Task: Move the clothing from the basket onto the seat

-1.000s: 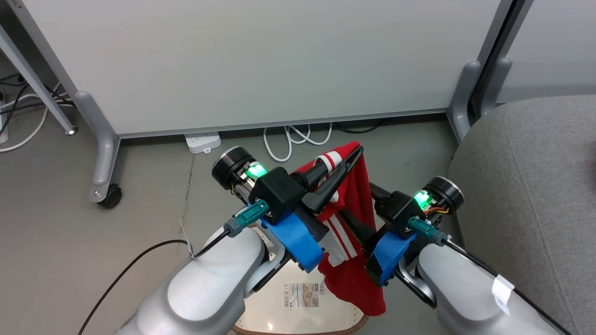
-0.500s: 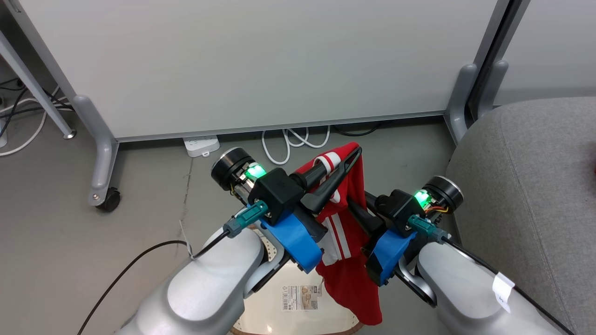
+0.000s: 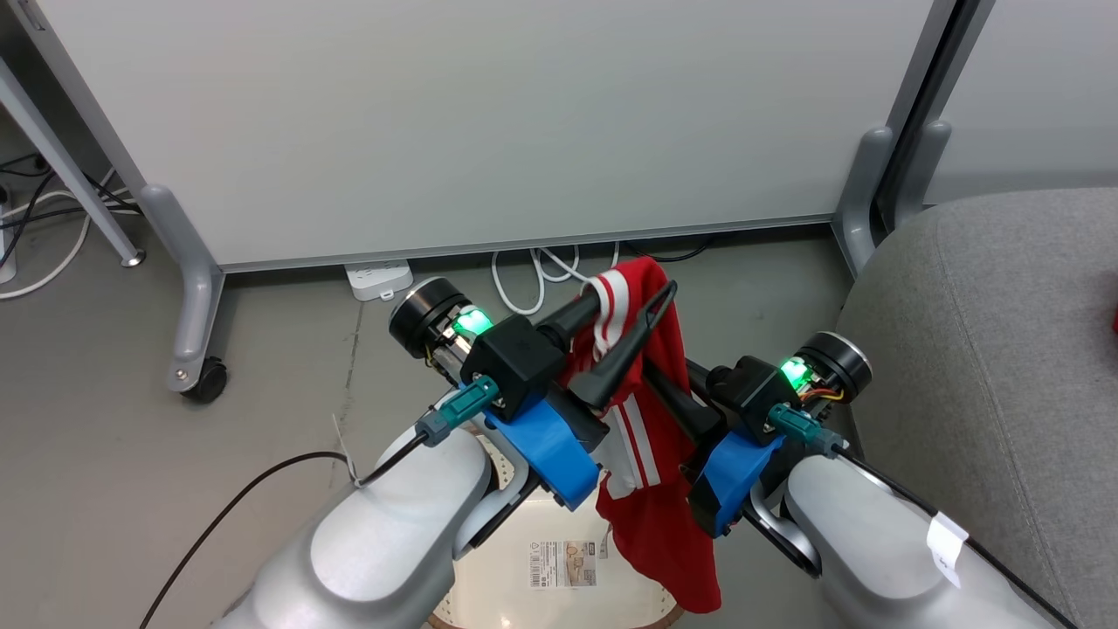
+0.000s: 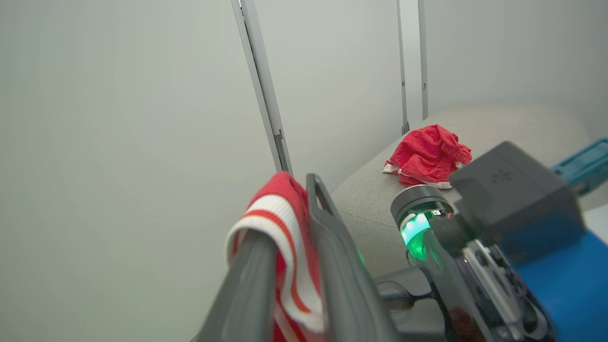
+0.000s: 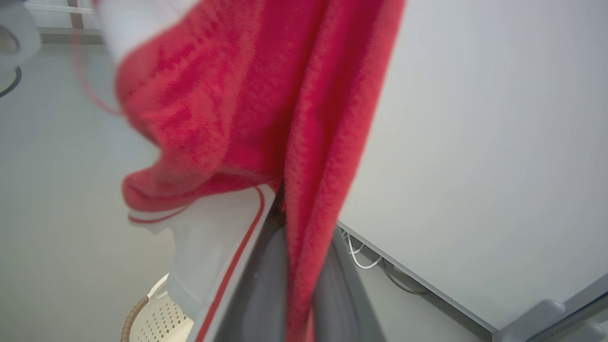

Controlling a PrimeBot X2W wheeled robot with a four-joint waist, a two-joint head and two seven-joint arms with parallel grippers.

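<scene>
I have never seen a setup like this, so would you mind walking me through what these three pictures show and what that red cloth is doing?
This is a two-armed robot. One picture looks down from its head; the other two come from cameras on its wrists, looking along each pair of jaws. From the head you see the left gripper and the right gripper, both on a red garment with white stripes that hangs above a cream laundry basket on the floor. The right jaws are shut on the cloth; the left jaws look slightly parted, with the striped band draped over one finger. The left wrist picture shows a second red garment already lying on the grey sofa seat.
</scene>
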